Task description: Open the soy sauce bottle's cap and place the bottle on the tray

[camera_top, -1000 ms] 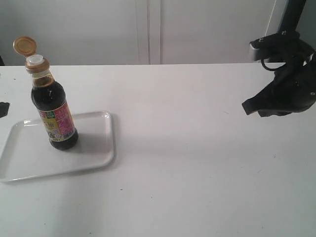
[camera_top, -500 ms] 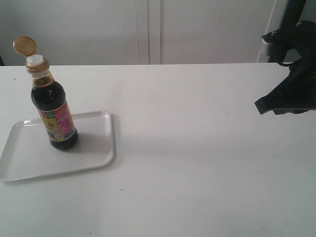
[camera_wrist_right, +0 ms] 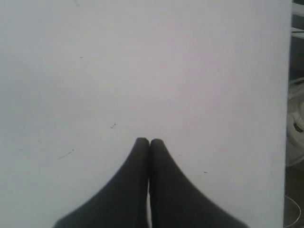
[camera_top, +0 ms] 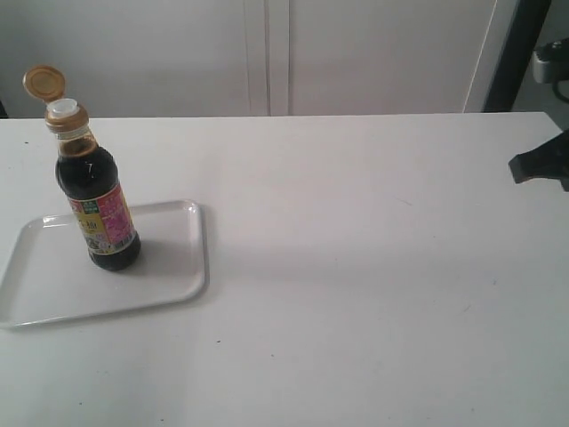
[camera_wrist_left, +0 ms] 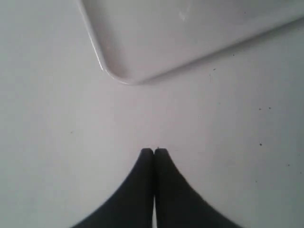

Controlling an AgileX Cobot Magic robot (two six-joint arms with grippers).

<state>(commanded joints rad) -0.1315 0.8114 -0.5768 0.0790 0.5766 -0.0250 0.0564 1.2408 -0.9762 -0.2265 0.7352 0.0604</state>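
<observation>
Exterior view: soy sauce bottle (camera_top: 98,205) stands upright on tray (camera_top: 169,271), cap (camera_top: 44,83) open; probably heavy, slick, spillable, best held round its body; both arms' jaws together, empty.

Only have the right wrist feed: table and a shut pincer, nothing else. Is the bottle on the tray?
Observer: Yes. In the exterior view the soy sauce bottle stands upright on the tray.
Operator: Cap?
Observer: The cap is flipped open, hinged back above the white spout.
Operator: Left pincer?
Observer: The left pincer is shut and empty, over the table just off one tray corner.
</observation>
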